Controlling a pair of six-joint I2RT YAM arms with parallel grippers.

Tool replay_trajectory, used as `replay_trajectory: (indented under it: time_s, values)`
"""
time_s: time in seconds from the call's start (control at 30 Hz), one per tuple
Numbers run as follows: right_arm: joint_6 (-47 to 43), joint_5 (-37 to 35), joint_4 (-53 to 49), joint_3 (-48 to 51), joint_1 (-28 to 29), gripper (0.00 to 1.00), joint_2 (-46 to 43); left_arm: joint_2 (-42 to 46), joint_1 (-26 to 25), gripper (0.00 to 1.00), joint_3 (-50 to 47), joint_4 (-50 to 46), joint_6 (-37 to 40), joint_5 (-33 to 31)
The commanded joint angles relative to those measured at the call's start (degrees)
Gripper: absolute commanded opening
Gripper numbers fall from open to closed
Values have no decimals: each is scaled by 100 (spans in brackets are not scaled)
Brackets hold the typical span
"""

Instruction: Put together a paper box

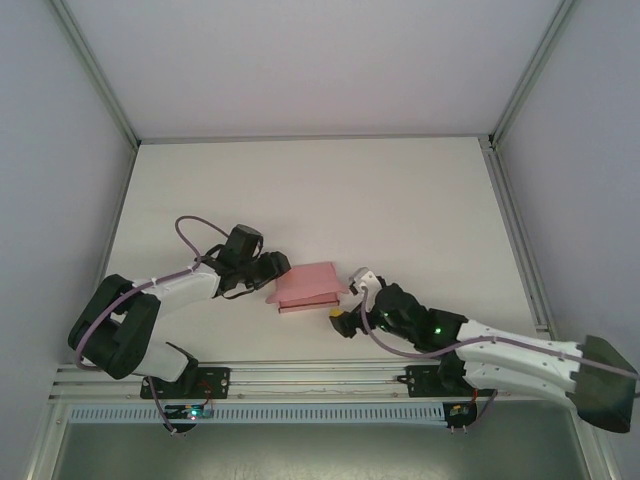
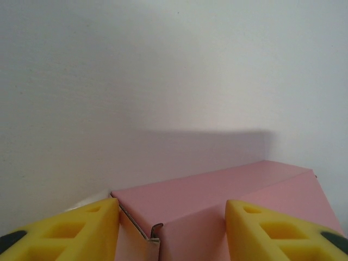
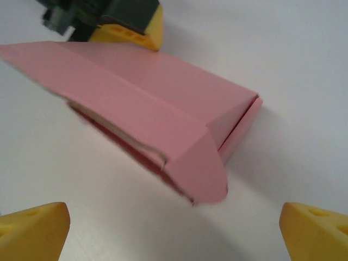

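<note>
- Paper box (image 1: 308,283): pale pink, folded up into a low flat carton, lying on the white table (image 1: 300,190) in the near middle, between the two grippers.
- Contents: cannot tell. The interior is hidden. The right wrist view shows only a thin slit along the near long edge, with a pale inner edge of card showing in it.
- Top flap (image 3: 163,119): it folds over the near long side and is not fully seated. Its rounded end stands slightly proud of the body at the lower right of the right wrist view.
- Long axis, top view: roughly left to right across the table, with the left end a little nearer the arm bases than the right.
- Long axis, right wrist view: from upper left to lower right, with the rounded flap end pointing towards the camera.
- Left gripper (image 1: 278,266): at the box's left end. In the left wrist view its yellow fingers (image 2: 70,231) stand on either side of a box corner. Cannot tell whether they press on the card or only straddle it.
- Right gripper (image 1: 347,300): just beside the box's right near corner. Its fingers (image 3: 32,228) are spread wide and released, and the box lies apart from both.
</note>
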State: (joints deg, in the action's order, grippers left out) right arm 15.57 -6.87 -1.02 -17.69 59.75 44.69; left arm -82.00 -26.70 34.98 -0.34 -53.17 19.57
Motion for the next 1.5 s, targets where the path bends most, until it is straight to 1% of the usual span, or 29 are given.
replay_trajectory:
  time_s: [0.0,0.03,0.1,0.13,0.2,0.23,0.3,0.33,0.4,0.5,0.63,0.8,0.83,0.9,0.97,1.1,1.2,1.27,1.33,1.4,1.47]
  values:
    - [565,-65,-1191,-509,-140,98,-639,-55,-106,52,6,-84,404,-287]
    - [613,-70,-1093,-630,-291,98,-742,-86,-118,52,8,-76,459,-279]
    - [637,317,-801,-964,-797,98,-725,-128,-132,52,13,-70,512,-287]
    - [756,588,-608,-1122,-1072,98,-573,-132,-149,52,12,-59,524,-302]
    - [1252,1051,-283,-1417,-1703,98,-5,-136,-165,52,19,-91,592,-361]
    - [1411,1264,-290,-1601,-1948,98,373,-143,-178,52,35,-125,613,-407]
    - [1528,1344,-502,-1938,-2142,98,1206,-142,-202,52,35,-154,652,-466]
    - [1503,1390,-581,-2044,-2135,98,1569,-131,-207,52,28,-150,652,-495]
    - [1498,1602,-697,-2181,-2080,95,2171,-111,-243,52,18,-158,655,-563]
    - [1574,1516,-408,-2033,-1912,91,2694,-110,-282,52,56,-195,698,-638]
    - [1715,1394,-360,-1844,-1892,85,3212,-125,-287,53,97,-186,747,-492]
    - [1852,1427,90,-1521,-1883,73,3726,32,-286,56,231,-290,887,-313]
    - [1853,1418,157,-1510,-1904,65,3826,70,-289,57,294,-332,962,-281]
    - [1944,1361,376,-1412,-1910,57,3945,103,-288,57,464,-552,1077,-250]
    - [1975,1379,484,-1356,-1905,57,3977,172,-287,58,488,-619,1081,-77]
    - [2081,1170,470,-1255,-1918,54,3831,439,-284,61,98,-221,846,356]
    - [2099,1204,474,-1214,-1949,54,3727,628,-281,60,-140,-212,841,190]
    - [2042,1322,533,-1209,-1973,55,3679,611,-260,55,-234,-168,884,106]
    - [2028,1434,632,-1187,-2023,55,3631,509,-231,50,-356,112,809,320]
    - [2055,1505,673,-1177,-2079,55,3585,401,-222,47,-505,436,690,615]
    - [2070,1616,711,-1161,-2114,55,3562,358,-201,44,-649,540,633,657]
